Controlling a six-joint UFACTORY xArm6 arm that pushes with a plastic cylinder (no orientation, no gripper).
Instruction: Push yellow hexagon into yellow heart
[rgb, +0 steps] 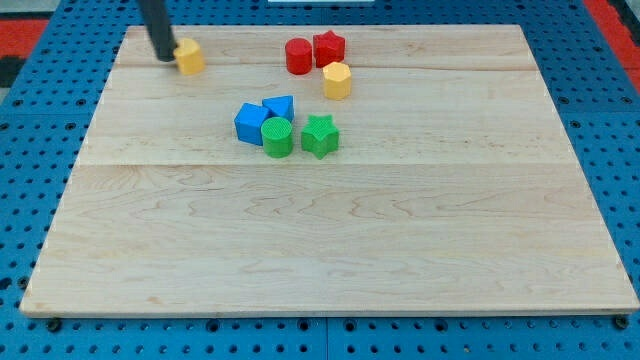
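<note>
The yellow hexagon (337, 80) stands at the view's top centre, just right of and below the red blocks. The yellow heart (189, 56) lies near the board's top left corner. My tip (164, 57) rests on the board right beside the heart's left side, touching or nearly touching it. The hexagon is far to the right of my tip, with the heart between them.
A red cylinder (298, 56) and a red star (329, 47) sit just above the hexagon. A blue cube (251, 123), a blue triangle-like block (280, 106), a green cylinder (277, 136) and a green star (320, 136) cluster below. The wooden board (320, 250) lies on blue pegboard.
</note>
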